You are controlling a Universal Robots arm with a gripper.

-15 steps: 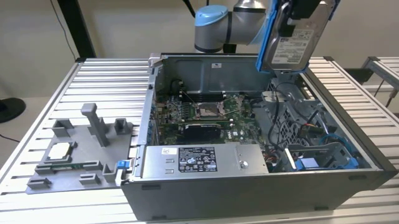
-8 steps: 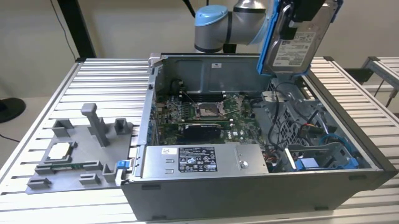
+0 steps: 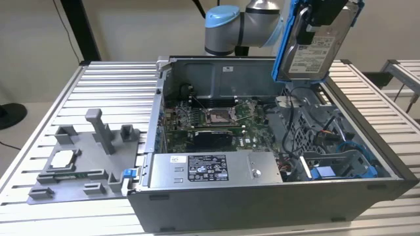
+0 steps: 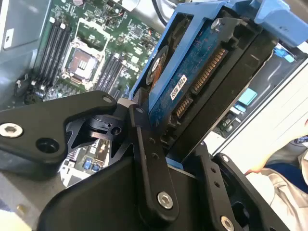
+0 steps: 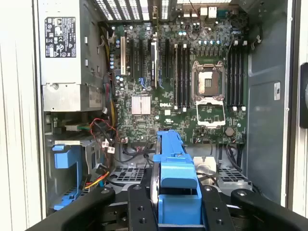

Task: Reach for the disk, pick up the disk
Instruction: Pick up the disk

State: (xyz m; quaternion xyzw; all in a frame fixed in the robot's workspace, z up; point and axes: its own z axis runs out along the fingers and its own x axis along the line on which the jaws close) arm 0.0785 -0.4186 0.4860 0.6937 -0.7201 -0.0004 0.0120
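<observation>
The disk (image 3: 314, 46) is a silver hard drive with a white label and a blue bracket along its edges. It hangs upright in the air above the far right part of the open computer case (image 3: 262, 196). My gripper (image 3: 321, 19) is shut on it from above, its black fingers clamping the two flat faces. In the second wrist view the disk (image 4: 192, 72) shows its blue circuit side and connector between the fingers (image 4: 144, 144). In the first wrist view the bracket's blue edge (image 5: 175, 178) stands straight up out of my gripper (image 5: 175, 209), over the motherboard (image 5: 192, 86).
Below lie the power supply (image 3: 213, 169) at the case's front left, and a blue drive bay (image 3: 341, 169) and loose cables at the case's right. On the slatted table (image 3: 111, 83), a grey holder (image 3: 85, 157) with upright posts and a small square chip (image 3: 62, 158) sits at the exterior view's left.
</observation>
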